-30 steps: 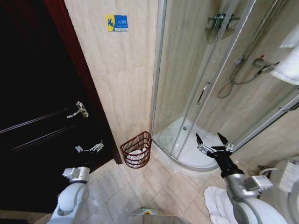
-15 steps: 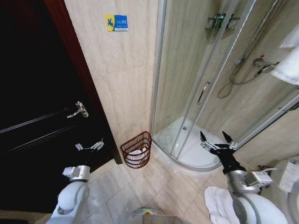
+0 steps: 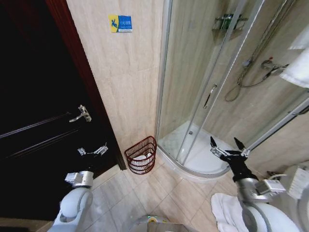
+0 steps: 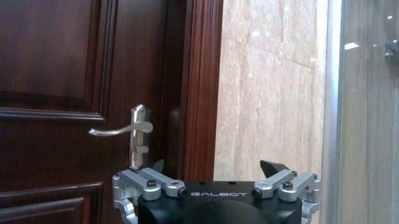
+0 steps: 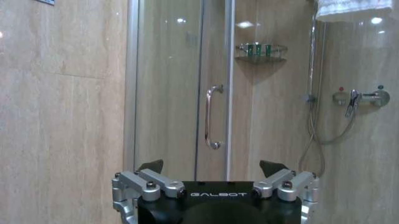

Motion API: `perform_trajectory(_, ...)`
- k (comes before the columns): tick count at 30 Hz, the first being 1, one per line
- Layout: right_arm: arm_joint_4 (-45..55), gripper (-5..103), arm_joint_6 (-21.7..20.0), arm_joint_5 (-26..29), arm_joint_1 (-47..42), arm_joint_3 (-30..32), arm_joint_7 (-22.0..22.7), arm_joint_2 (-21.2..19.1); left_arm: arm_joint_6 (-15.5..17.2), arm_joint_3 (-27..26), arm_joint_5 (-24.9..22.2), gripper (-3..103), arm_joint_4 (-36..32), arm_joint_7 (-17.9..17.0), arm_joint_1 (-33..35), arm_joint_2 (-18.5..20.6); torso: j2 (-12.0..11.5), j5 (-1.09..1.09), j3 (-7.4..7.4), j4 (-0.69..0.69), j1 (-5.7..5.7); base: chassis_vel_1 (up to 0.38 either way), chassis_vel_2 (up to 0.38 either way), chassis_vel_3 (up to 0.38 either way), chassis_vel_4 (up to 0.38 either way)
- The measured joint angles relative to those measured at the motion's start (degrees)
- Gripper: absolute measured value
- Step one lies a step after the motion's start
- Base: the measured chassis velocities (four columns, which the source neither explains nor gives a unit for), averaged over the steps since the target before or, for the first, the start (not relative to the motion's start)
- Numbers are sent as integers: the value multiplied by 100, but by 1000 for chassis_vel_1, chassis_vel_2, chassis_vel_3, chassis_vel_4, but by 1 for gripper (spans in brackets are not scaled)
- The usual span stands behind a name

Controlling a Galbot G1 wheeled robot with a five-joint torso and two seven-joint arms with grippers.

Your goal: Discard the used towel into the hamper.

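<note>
The hamper [image 3: 141,154], a small reddish-brown wire basket, stands on the floor in the corner between the dark door and the shower cabin. White cloth, the towel [image 3: 141,159], lies inside it. My right gripper [image 3: 225,142] hangs open and empty in front of the shower tray, well right of the hamper; in the right wrist view this gripper [image 5: 212,165] faces the shower's glass door with its fingers spread. My left gripper [image 3: 91,151] is open near the door, left of the hamper, and in the left wrist view it [image 4: 214,165] faces the door frame.
A dark wooden door with a silver handle [image 3: 80,114] fills the left side. The glass shower cabin with its curved tray [image 3: 193,164] is on the right. Another white cloth [image 3: 223,212] lies on the tile floor by my right arm. White towels [image 3: 298,70] hang at the upper right.
My right gripper has drifted to the right, farther from the hamper, still open. The left arm and the hamper have not moved.
</note>
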Motion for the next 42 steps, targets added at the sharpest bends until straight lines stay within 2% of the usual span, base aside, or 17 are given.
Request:
perform_trajectory(15, 8, 100, 73, 88, -124, 103, -115, -6, 0, -5, 30, 100, -50, -9, 13, -34, 0, -1, 0, 1, 0, -36, -31, 28, 34)
perform_trajectory(36, -10, 100, 219, 103, -218, 141, -162, 41, 10, 31, 40, 100, -73, -7, 12, -30, 0, 1, 0, 0, 0, -142, -139, 150, 136)
perform_trajectory(42, -211, 100, 397, 32, -289, 143, -166, 93, -62, 256, 296, 100, 183, -57, 37, -77, 0, 0, 0, 0, 0, -106, -132, 99, 115)
